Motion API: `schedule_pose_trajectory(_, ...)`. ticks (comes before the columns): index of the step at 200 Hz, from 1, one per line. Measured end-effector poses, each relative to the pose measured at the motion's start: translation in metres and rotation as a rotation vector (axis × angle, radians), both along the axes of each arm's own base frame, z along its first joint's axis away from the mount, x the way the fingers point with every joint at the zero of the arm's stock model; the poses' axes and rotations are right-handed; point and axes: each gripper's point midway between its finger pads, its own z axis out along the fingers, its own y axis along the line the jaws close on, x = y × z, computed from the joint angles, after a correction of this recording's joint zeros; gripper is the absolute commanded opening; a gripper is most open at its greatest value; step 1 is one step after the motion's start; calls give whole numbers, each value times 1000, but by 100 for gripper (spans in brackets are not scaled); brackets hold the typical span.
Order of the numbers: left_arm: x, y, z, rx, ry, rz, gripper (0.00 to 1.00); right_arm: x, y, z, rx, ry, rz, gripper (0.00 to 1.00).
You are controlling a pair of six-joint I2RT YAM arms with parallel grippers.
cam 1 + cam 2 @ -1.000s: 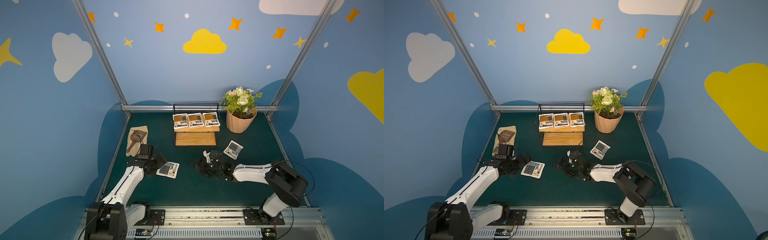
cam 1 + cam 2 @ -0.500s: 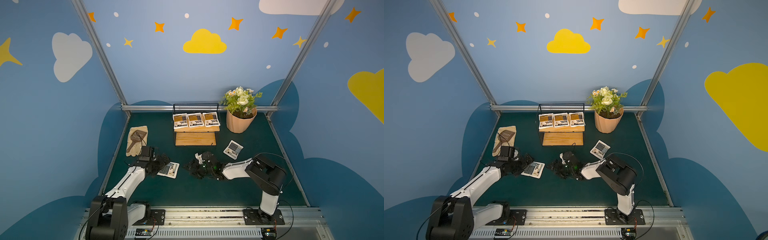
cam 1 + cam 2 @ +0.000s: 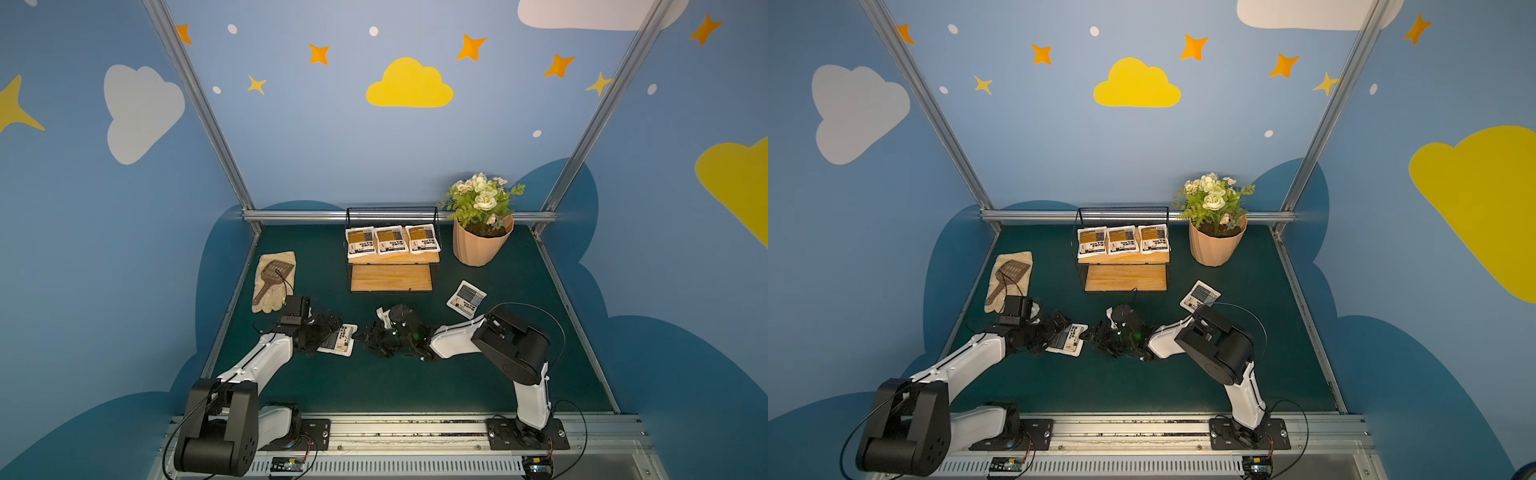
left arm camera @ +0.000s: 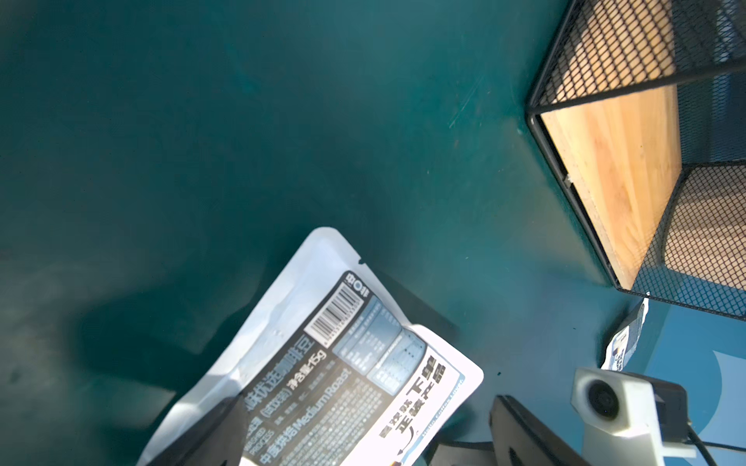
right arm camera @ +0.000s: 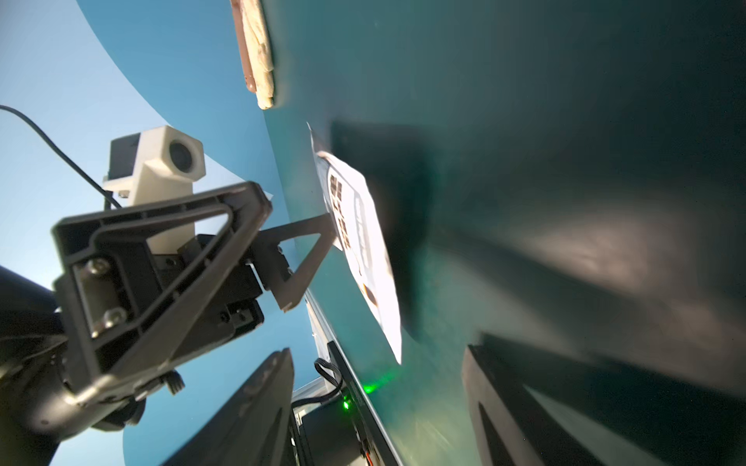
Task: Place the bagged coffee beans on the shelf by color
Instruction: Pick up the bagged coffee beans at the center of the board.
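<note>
Three yellow-brown bagged coffee beans [image 3: 390, 240] lie in a row on the shelf's [image 3: 390, 279] upper board; its lower board is bare. One grey-blue pouch [image 3: 466, 299] lies on the mat to the right of the shelf. Another grey-blue pouch [image 3: 340, 338] [image 4: 343, 363] [image 5: 363, 242] lies at mid-front. My left gripper [image 3: 322, 332] [image 4: 329, 444] is at it with jaws wide. One finger [image 5: 319, 238] touches the pouch; whether it is clamped does not show. My right gripper [image 3: 372, 338] [image 5: 377, 351] faces the pouch's other edge, open and empty.
A terracotta pot [image 3: 482, 245] with flowers stands right of the shelf. A cream glove [image 3: 272, 291] with a brown scoop [image 3: 274, 270] on it lies at the left, just behind the left wrist. Blue walls close in the mat on three sides.
My right gripper has slid left across the mat up to the pouch, its jaws narrowing a little. The left gripper edged right onto the pouch. The pouch has stayed in place.
</note>
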Motion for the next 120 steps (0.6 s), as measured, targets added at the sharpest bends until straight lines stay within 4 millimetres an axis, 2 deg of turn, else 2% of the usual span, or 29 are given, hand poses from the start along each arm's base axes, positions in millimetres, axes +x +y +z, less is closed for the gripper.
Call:
schedule_pose_trajectory(49,0,0,0,0,-10,0,100,7,21,-2,28,-1,6,66)
schedule_pose_trajectory(65,0,0,0,0,-10,-1,100,8,26,-3,34,-2,9,61)
schedule_pose_trajectory(120,0,0,2,1,-16,-1,100,7,32,-17,27,13,16,25)
